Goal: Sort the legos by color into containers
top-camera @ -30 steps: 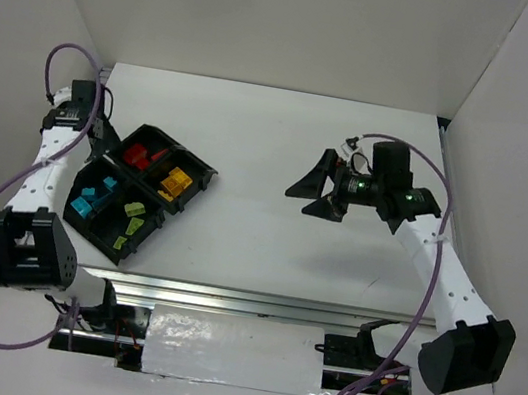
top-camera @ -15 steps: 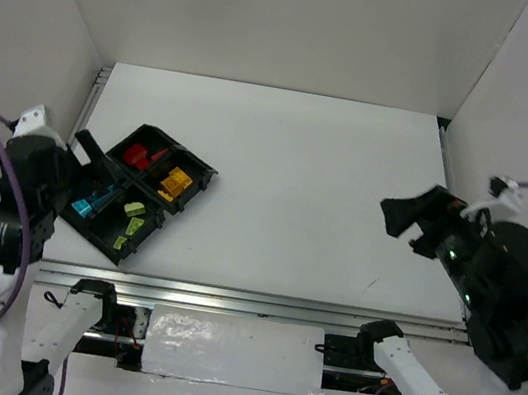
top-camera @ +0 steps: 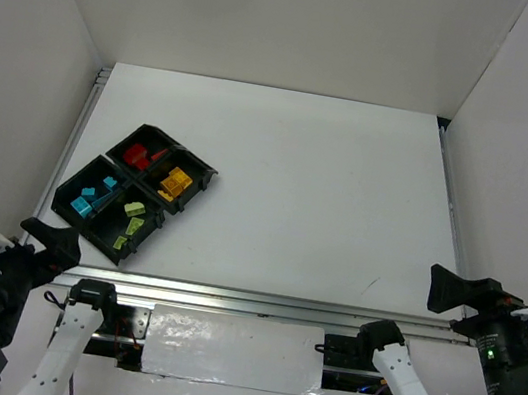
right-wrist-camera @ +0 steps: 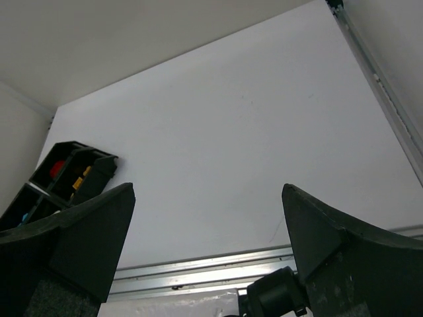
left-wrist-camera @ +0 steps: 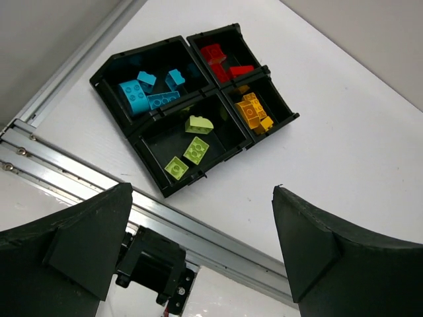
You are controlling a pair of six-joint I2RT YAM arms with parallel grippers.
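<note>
The black tray (top-camera: 198, 172) lies at the left of the table, and its four containers hold the legos by color: red (top-camera: 137, 155), orange-yellow (top-camera: 176, 183), cyan (top-camera: 91, 200) and lime green (top-camera: 131, 223). The left wrist view looks down on the same tray (left-wrist-camera: 163, 191), with cyan (left-wrist-camera: 135, 96), red (left-wrist-camera: 215, 54), orange-yellow (left-wrist-camera: 251, 111) and green (left-wrist-camera: 197, 149) bricks. My left gripper (top-camera: 49, 241) (left-wrist-camera: 201, 191) hangs open and empty off the near left corner. My right gripper (top-camera: 453, 290) (right-wrist-camera: 208, 188) is open and empty off the near right corner, far from the tray (right-wrist-camera: 99, 166).
An aluminium rail (top-camera: 246, 302) runs along the table's near edge, with a silver-taped panel (top-camera: 233, 351) below it. White walls close off the left, back and right sides. A small dark mark (top-camera: 371, 284) is on the table near the front right.
Both arms have pulled back and risen from over the table to the near corners. The left one left the tray's side and the right one left the centre right. Jaws stayed open.
</note>
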